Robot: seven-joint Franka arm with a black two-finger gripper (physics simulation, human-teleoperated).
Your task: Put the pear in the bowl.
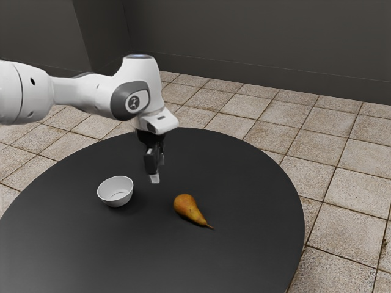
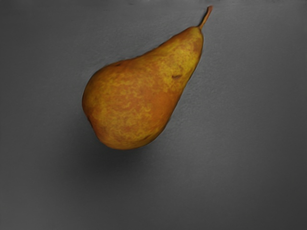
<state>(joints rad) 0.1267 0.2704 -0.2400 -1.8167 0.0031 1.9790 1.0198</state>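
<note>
Open gripper above the table, pear lying beyond the bowl's rim.
In the exterior view, the gripper (image 1: 158, 170) hangs left of centre over the table (image 1: 244, 177), fingers well apart, holding nothing; the pear (image 1: 187, 209) lies on its side below centre, the bowl (image 1: 115, 197) upright at lower left. The wrist view has the pear just above centre, stem (image 2: 206, 17) toward the upper right.

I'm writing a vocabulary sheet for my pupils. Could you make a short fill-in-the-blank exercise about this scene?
1. The fruit lying on the table is a ____.
2. The bowl is ____ in colour.
3. Seen from above, the tabletop's shape is ____.

Missing words: pear; white; round.
</note>
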